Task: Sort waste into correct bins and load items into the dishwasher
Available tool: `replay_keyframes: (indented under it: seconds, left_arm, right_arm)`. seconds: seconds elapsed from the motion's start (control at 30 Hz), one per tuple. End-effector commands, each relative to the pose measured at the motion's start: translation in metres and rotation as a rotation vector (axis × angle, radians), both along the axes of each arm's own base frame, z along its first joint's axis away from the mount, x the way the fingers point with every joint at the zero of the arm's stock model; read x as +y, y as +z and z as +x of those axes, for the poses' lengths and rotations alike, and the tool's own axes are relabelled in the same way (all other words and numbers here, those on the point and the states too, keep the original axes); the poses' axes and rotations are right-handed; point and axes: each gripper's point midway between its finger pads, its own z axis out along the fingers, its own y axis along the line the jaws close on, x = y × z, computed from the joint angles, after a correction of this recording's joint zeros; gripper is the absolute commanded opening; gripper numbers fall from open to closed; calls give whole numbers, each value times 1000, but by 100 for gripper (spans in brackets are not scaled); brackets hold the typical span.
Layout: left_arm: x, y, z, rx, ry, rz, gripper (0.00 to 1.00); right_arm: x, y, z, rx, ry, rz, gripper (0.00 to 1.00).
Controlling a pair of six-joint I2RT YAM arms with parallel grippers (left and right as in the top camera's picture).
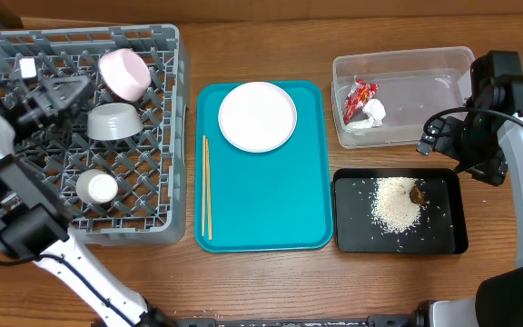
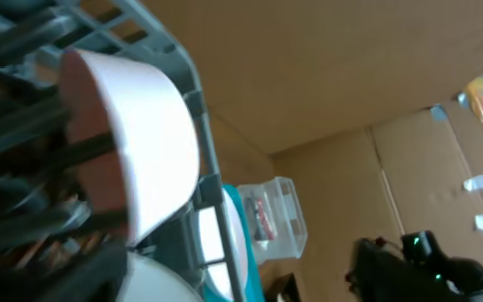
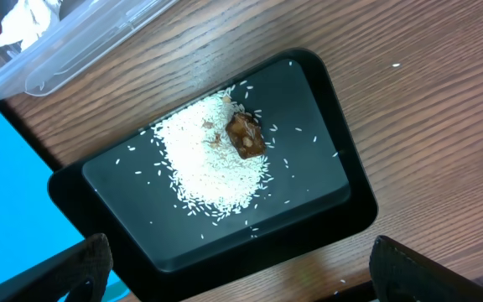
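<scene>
**A:** ok, where are we at? Looks to us like the waste is sorted. The red wrapper (image 1: 360, 96) and tissue (image 1: 374, 111) are in the clear tub (image 1: 443, 64), and the rice (image 1: 395, 204) and brown scrap (image 1: 417, 193) are in the black tray (image 1: 352, 232). The pink bowl (image 1: 125, 73), grey bowl (image 1: 113, 122) and a small white dish (image 1: 98, 187) sit in the dish rack (image 1: 166, 136).

**B:** yep, so we reckon what's left is the white plate (image 1: 257, 115) and the chopsticks (image 1: 207, 186), both on the teal tray (image 1: 271, 200). The plate lies flat and glazed, probably slick and breakable, so we'd pinch it at the rim. The chopsticks are thin and light, lying side by side along the tray's left edge. We'd take both across the middle so they don't pivot.

**A:** and the grippers?

**B:** the right gripper (image 3: 237, 256) hangs over the black tray with its fingers spread wide and nothing between them. The left gripper (image 1: 57, 94) is over the rack near the pink bowl. Its wrist view is somewhat blurred, but its fingers are mostly open, though we can't tell whether they're still moving.
</scene>
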Motion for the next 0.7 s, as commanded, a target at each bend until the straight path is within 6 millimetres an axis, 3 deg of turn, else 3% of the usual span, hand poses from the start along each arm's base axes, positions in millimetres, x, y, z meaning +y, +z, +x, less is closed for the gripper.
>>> replay_keyframes:
  seconds: [0.0,0.2,0.37,0.53,0.67]
  left_arm:
    - [12,9,-10,-10,29,55,100]
    - [5,41,-27,86,65,396,100]
    - [-23,81,-43,209,120,687,100]
    - [-75,104,-49,270,132,896,100]
    - [-130,99,-59,341,80,1036,100]
  right_arm:
    - [1,6,0,-25,7,3,100]
    - [1,6,0,-22,7,3,100]
    - [1,6,-3,-13,6,4,100]
    - [2,6,-6,-1,6,6,100]
    - [2,6,-6,-1,5,6,100]
